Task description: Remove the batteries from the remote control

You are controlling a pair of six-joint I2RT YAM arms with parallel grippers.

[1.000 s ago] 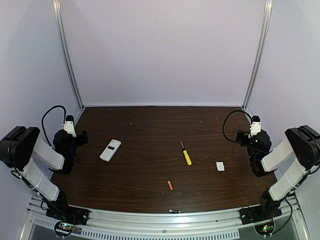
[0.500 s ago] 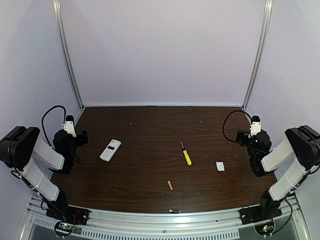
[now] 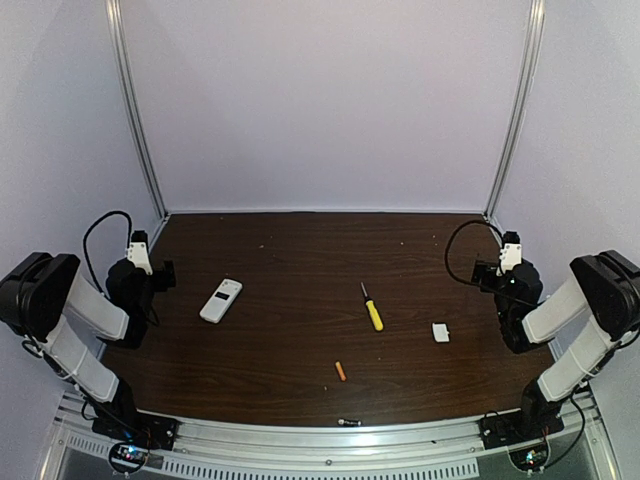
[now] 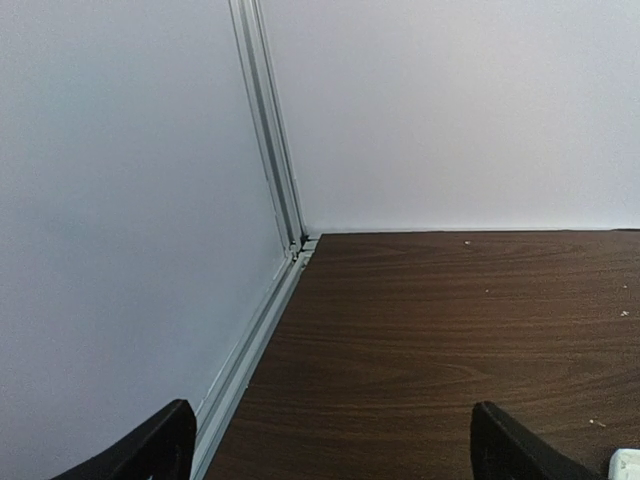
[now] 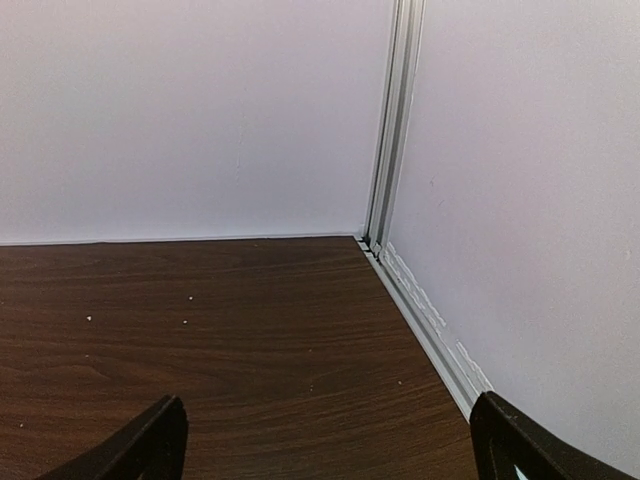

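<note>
The white remote control [image 3: 221, 300] lies flat on the left part of the dark wooden table, a small dark window on its face. One orange battery [image 3: 340, 371] lies alone on the table near the front middle. My left gripper [image 3: 152, 272] is folded back at the left edge, open and empty, a little left of the remote. In the left wrist view [image 4: 335, 452] its fingers stand wide apart over bare table, and a white corner of the remote [image 4: 626, 462] shows at the lower right. My right gripper [image 3: 494, 271] rests at the right edge, open and empty [image 5: 330, 448].
A yellow-handled screwdriver [image 3: 371, 307] lies in the middle of the table. A small white squarish cover piece [image 3: 440, 332] lies right of it. A tiny dark item [image 3: 348, 422] sits on the front metal rail. Walls and metal frame posts [image 4: 270, 130] close the table's back and sides.
</note>
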